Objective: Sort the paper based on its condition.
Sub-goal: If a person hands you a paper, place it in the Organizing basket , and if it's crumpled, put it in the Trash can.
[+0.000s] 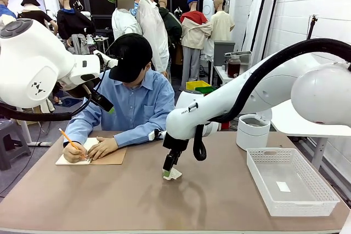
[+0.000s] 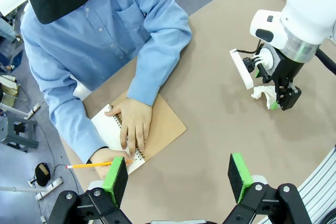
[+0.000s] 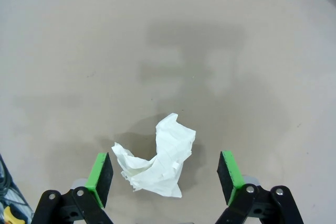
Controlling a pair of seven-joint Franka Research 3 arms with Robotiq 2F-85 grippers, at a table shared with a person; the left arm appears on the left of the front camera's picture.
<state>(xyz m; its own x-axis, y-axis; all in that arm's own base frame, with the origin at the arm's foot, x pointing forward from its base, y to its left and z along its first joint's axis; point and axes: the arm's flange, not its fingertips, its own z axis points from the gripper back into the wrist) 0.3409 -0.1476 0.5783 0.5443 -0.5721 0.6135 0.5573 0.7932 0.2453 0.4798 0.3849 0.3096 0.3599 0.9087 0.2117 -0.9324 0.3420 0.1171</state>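
The brown table [image 1: 109, 201] bears a crumpled paper wad [image 3: 157, 163], a spiral notebook [image 1: 109, 157] and a white mesh basket [image 1: 301, 207].

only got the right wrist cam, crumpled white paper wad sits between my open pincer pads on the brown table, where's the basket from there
observer: the white plastic mesh basket sits at the right end of the brown table in the front view, well to the right of the crumpled white paper wad under the right pincer.
operator: anything in it
observer: one small flat white rectangle on its floor; I can't tell what it is.
operator: left arm near me
observer: no, the left pincer hangs open and empty over the table's left side, near the brown-covered spiral notebook.
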